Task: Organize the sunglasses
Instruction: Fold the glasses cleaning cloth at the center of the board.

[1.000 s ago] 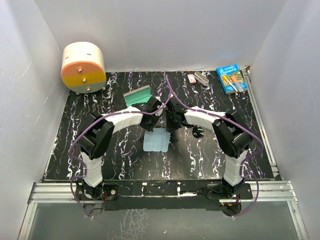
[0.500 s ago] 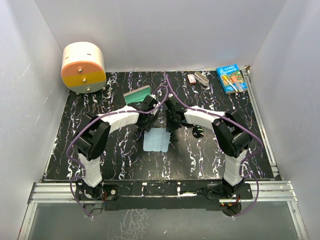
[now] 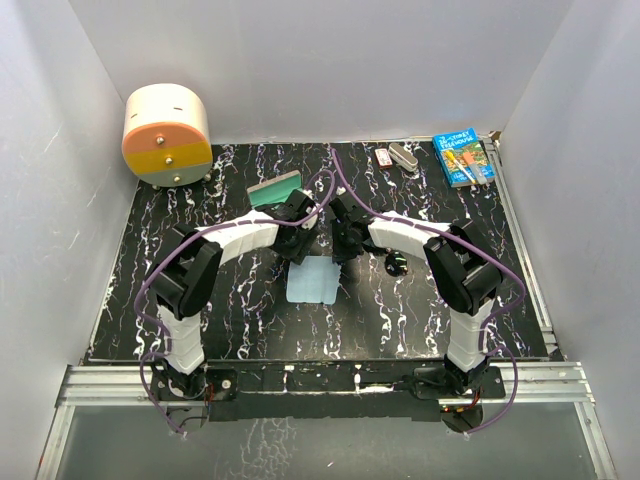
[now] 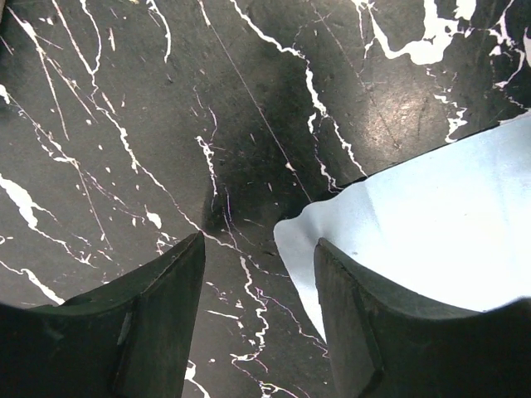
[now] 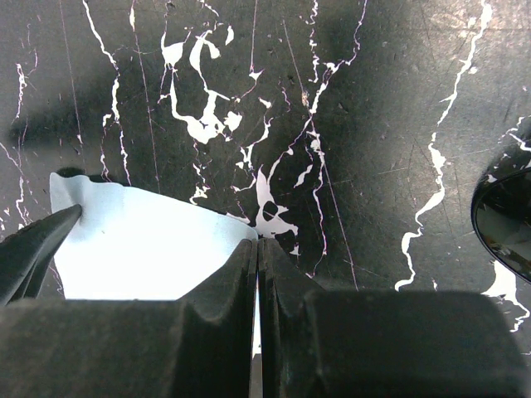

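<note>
The black sunglasses point(image 3: 397, 265) lie on the dark marbled table, right of the light-blue cloth point(image 3: 312, 282); one dark lens point(image 5: 506, 224) shows at the right edge of the right wrist view. My right gripper point(image 5: 257, 242) is shut on the cloth's point(image 5: 141, 240) far right corner, with a pale sliver pinched between its jaws. At the far left corner of the cloth point(image 4: 431, 240), my left gripper point(image 4: 257, 249) stands open with the corner partly between its fingers. In the top view the left gripper point(image 3: 300, 240) and the right gripper point(image 3: 343, 247) stand apart at the cloth's two far corners.
The open grey-brown case with teal lining point(image 3: 277, 190) stands behind the left gripper. A cream and orange round box point(image 3: 166, 135) is at the back left. A blue book point(image 3: 463, 158) and small items point(image 3: 398, 157) lie at the back right. White walls enclose the table.
My left gripper has opened, letting go of the cloth's far left corner, and drawn slightly back and left. The right gripper stays shut in place.
</note>
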### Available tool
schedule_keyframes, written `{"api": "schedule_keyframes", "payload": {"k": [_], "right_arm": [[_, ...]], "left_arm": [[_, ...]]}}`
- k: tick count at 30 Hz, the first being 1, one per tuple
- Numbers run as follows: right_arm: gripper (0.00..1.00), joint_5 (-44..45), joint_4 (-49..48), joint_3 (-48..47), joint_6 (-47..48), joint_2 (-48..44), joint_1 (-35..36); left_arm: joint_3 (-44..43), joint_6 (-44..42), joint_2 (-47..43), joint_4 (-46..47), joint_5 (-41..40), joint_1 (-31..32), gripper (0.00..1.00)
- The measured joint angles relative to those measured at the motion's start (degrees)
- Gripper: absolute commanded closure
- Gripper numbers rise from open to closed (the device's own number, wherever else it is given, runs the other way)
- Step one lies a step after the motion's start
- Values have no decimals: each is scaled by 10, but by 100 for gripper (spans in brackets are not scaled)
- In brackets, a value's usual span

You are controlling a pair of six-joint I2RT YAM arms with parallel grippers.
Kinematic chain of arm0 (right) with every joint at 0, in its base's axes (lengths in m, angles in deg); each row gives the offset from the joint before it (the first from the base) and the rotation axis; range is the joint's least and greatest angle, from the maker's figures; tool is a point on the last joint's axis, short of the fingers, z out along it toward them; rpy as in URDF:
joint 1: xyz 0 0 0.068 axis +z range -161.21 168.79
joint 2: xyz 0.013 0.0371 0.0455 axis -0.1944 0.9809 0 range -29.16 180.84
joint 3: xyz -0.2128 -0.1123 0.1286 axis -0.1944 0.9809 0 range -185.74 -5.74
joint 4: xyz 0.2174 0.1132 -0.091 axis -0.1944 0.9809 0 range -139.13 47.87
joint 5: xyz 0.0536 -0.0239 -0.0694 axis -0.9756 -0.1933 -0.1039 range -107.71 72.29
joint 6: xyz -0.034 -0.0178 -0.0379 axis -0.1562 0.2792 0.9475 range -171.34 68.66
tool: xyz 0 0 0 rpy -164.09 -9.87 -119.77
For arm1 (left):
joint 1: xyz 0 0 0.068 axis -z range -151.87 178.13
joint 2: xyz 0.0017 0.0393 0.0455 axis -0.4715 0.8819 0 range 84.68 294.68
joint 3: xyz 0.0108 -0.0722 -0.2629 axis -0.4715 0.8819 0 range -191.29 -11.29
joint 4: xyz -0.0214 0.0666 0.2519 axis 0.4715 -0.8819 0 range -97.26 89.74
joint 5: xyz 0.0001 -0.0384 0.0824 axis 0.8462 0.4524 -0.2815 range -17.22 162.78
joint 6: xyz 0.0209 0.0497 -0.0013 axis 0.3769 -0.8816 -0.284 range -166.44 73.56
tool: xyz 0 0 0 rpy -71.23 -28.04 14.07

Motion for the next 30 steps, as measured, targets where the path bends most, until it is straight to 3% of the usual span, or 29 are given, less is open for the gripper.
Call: {"api": "schedule_keyframes", "payload": {"k": [8, 14, 18, 21, 30], "right_arm": [[92, -1, 1, 0, 0, 0, 0], [92, -1, 1, 0, 2, 0, 0], [92, -1, 0, 0, 2, 0, 0], [92, -1, 0, 0, 2, 0, 0], [92, -1, 0, 0, 4, 0, 0]], "left_arm": [[-4, 2, 6, -1, 15, -1, 49], [-22, 15, 23, -5, 54, -10, 75], [-22, 19, 24, -3, 75, -11, 84], [-22, 22, 25, -2, 85, -11, 100], [-26, 23, 30, -5, 107, -14, 100]]}}
